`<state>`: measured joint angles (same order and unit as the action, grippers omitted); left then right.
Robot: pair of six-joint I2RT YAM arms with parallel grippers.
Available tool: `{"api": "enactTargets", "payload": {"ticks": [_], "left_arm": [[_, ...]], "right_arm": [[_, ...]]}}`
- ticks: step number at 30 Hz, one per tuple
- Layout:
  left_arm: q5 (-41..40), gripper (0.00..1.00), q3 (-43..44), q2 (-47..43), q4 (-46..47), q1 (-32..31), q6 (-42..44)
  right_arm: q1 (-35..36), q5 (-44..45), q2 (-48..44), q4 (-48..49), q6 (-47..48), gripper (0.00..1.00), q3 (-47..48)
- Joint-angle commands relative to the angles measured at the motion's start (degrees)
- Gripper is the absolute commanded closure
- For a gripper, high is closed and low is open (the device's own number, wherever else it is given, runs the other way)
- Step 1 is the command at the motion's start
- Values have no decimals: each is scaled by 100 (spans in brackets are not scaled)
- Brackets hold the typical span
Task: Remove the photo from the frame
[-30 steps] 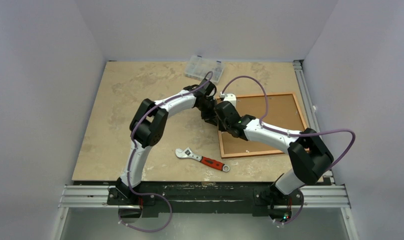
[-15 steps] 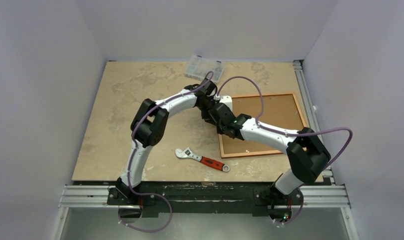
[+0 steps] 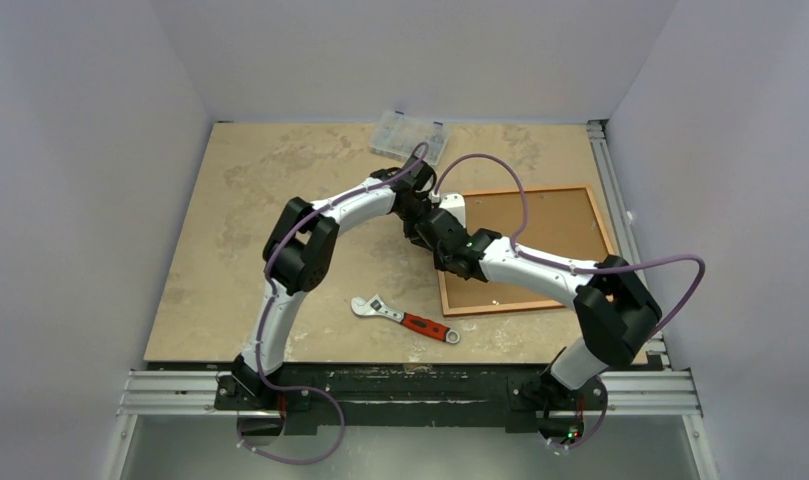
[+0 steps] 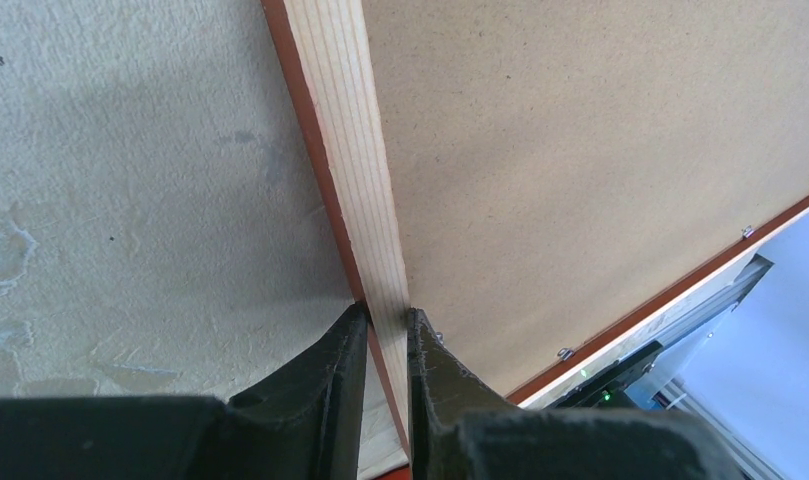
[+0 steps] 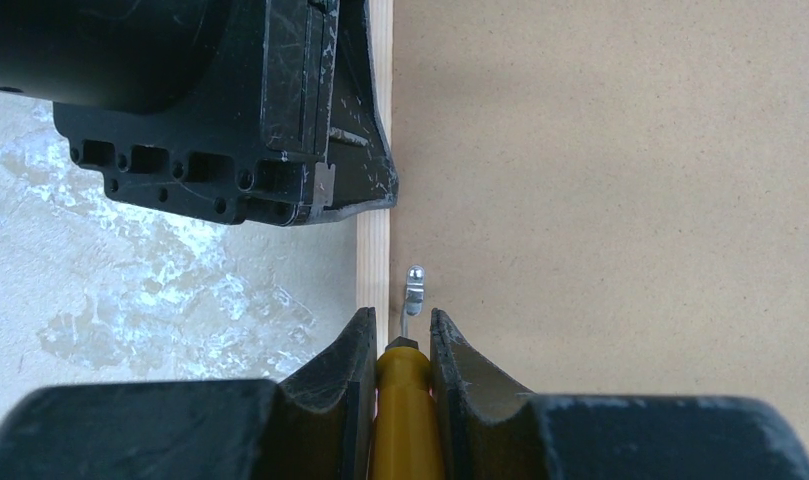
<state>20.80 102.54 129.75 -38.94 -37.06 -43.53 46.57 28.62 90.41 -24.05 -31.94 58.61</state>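
The frame [image 3: 520, 304] lies face down at the right of the table, red-orange moulding around a brown backing board [image 3: 555, 235]. The photo is hidden under the board. My left gripper [image 4: 385, 320] is shut on the frame's left moulding [image 4: 345, 140], one finger outside it and one on the board side. My right gripper [image 5: 400, 325] is shut on a yellow-handled screwdriver [image 5: 405, 410]. Its thin metal tip touches a small metal clip [image 5: 413, 285] at the board's left edge beside the pale moulding [image 5: 374, 270]. The left gripper's black body [image 5: 230, 100] sits just beyond the clip.
A red-handled adjustable wrench [image 3: 405, 320] lies near the table's front. A clear plastic organiser box [image 3: 410, 137] stands at the back. Two more small clips [image 4: 563, 352] hold the board along another edge. A metal rail [image 3: 605, 160] runs along the table's right side.
My right wrist has shifted a little left and toward the front along the frame's left edge. The left arm and the frame have not moved.
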Motion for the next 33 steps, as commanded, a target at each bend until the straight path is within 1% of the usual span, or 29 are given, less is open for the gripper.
{"api": "enactTargets", "payload": {"ticks": [1, 5, 7, 9, 11, 13, 16, 17, 21, 24, 28, 30, 33], "left_arm": [[-314, 98, 107, 164, -151, -23, 133], [-322, 95, 162, 187, -211, -37, 147], [-316, 94, 200, 212, -238, -43, 152], [-250, 92, 234, 232, -235, -36, 185], [-138, 89, 288, 216, -239, -23, 279], [-98, 78, 210, 55, -141, -17, 381], [-93, 62, -112, -462, 371, -7, 490], [-70, 59, -214, -611, 514, -10, 527], [162, 54, -535, -983, 792, -23, 699], [197, 51, -1191, -1443, 1204, -105, 667], [252, 50, -1978, -1896, 1704, -386, 513], [170, 49, -2264, -2053, 1883, -604, 487], [-115, 48, -2393, -2152, 1887, -887, 430]], "right_arm": [[24, 105, -48, -498, -65, 100, -5], [26, 148, -111, -547, -93, 100, -20], [24, 8, -194, -524, -69, 100, -5], [72, -161, -479, -428, -36, 100, -48], [97, -278, -1089, -328, -88, 100, -191], [98, -298, -1759, -285, -167, 100, -396], [94, -128, -2613, -382, -278, 100, -721], [91, 43, -2856, -518, -318, 100, -805], [81, 631, -3722, -1054, -497, 100, -1210], [63, 865, -4283, -1530, -767, 100, -1440], [54, 992, -5050, -1859, -1090, 100, -1699], [54, 995, -5280, -1871, -1136, 100, -1792], [54, 927, -5319, -1903, -1163, 100, -1773]]}}
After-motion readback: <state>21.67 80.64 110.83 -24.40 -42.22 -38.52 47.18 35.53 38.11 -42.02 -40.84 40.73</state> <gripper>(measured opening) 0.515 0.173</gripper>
